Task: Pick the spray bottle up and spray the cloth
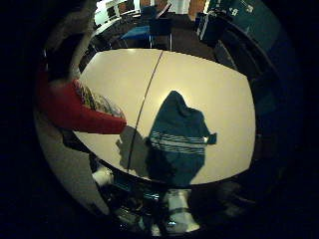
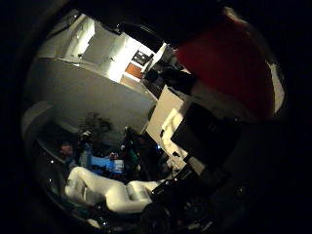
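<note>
A red spray bottle (image 1: pixel 75 109) sits close against the palm, gripped by the curled hand (image 2: pixel 204 141), lifted over a white table (image 1: pixel 209 89). The teal cloth (image 1: pixel 177 139) lies at four o'clock from it, apparently unsprayed.

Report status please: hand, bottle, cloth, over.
Hand shut on bottle, lifted above table. Cloth flat on table, below the palm. Nothing on the cloth, path clear.
</note>
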Robot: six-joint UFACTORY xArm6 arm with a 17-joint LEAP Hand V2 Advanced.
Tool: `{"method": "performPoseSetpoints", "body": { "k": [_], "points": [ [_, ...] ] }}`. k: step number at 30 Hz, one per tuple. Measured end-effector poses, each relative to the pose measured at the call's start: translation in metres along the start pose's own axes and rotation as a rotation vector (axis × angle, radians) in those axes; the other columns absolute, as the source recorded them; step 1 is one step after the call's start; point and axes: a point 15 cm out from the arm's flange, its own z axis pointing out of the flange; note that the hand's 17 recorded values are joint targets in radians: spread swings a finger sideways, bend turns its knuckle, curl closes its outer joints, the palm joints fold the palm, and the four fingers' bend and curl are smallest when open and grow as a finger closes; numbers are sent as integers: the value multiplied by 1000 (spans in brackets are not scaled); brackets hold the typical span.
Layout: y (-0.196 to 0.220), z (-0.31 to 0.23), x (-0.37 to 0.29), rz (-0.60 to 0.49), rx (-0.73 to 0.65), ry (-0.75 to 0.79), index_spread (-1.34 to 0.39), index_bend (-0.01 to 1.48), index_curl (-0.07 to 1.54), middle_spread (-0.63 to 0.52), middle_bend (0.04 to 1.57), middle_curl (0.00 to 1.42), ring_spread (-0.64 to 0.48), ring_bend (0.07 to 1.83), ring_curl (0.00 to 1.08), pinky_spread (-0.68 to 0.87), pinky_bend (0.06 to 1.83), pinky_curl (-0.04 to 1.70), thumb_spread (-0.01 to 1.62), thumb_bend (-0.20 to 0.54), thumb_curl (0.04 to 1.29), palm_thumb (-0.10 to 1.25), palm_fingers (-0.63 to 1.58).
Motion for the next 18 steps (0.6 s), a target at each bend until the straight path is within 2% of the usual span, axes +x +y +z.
{"method": "performPoseSetpoints", "body": {
  "k": [3,7,18],
  "points": [
    [-6,6,-10,-8,42,-78,-186,1243,812,-134,1399,803,-230,1360,836,-205,1082,1245,1018,-13,622,1085,1114],
    [18,34,2,41,31,-139,-186,1243,812,-134,1399,803,-231,1359,837,-206,1082,1246,1015,-12,639,1088,1114],
    [26,67,8,27,42,-204,-188,1239,815,-134,1400,803,-231,1359,839,-207,1081,1248,1014,-13,661,1084,1113]
  ]
}}
